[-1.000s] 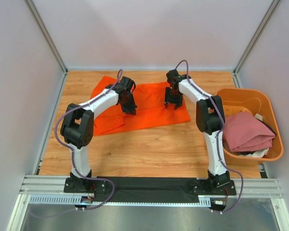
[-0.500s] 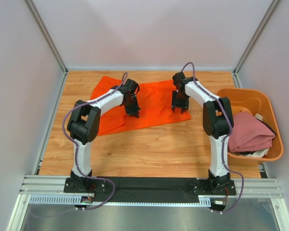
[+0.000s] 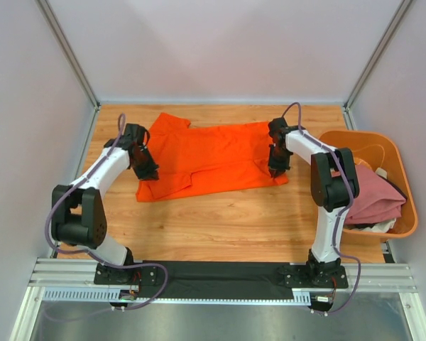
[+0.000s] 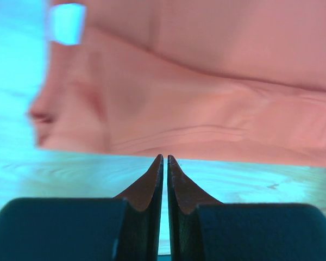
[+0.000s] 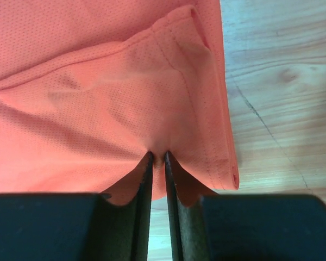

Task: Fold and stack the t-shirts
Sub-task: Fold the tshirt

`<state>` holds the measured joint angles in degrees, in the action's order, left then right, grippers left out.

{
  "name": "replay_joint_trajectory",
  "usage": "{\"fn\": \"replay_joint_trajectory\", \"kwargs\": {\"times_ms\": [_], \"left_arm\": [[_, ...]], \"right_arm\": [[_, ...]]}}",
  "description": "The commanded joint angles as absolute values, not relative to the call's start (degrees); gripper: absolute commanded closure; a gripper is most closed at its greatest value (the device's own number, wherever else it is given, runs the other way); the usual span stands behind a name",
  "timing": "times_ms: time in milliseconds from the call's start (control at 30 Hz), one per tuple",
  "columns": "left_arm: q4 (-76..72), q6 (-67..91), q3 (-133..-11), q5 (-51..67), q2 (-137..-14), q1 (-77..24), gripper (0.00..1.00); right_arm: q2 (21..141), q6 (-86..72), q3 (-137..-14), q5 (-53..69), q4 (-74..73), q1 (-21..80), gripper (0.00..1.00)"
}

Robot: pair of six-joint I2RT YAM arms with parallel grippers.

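**Orange shirt pulled out flat, one hem pinched**

Top view: orange t-shirt lies open across the far half of the table, one sleeve toward the far left corner. A second ago it was bunched, with both arms over its middle. The left gripper has since swung out to the shirt's left edge and the right gripper to its right near corner. Pink t-shirt sits in the orange tub, well apart.

Left wrist: fingers shut, tips raised above the table near the hem; they hold no cloth.

Right wrist: fingers have just clamped from wide, and cloth puckers into them near the corner seam.

Judgement: spreading done, and the first fold looks ready to start.
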<state>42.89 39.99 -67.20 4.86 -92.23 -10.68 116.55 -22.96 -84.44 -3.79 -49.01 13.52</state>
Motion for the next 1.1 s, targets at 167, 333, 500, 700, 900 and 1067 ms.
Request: {"fn": "replay_joint_trajectory", "kwargs": {"times_ms": [167, 333, 500, 700, 900, 1067], "left_arm": [[43.0, 36.6, -57.3, 3.9, -86.3, -4.1, 0.90], [43.4, 36.1, -54.0, 1.6, -78.3, -3.2, 0.91], [42.9, 32.0, -52.8, 5.4, -75.0, 1.8, 0.80], [37.8, 29.9, -52.6, 16.2, -80.6, 4.7, 0.75], [33.0, 32.0, -53.3, 17.1, -85.1, 4.7, 0.69], [31.8, 32.2, -56.7, 16.7, -87.7, 4.7, 0.69]], "right_arm": [[112.3, -21.4, -75.9, -6.8, -47.6, 13.4, 0.78], [109.0, -20.2, -78.4, -4.8, -49.3, 14.3, 0.64], [108.0, -21.4, -86.1, 4.8, -49.6, 22.3, 0.30], [118.0, -26.7, -101.1, 18.0, -46.3, 33.4, 0.28], [126.7, -33.5, -108.9, 24.9, -43.5, 36.5, 0.41], [127.9, -32.9, -109.1, 25.4, -43.5, 36.4, 0.39]]}}
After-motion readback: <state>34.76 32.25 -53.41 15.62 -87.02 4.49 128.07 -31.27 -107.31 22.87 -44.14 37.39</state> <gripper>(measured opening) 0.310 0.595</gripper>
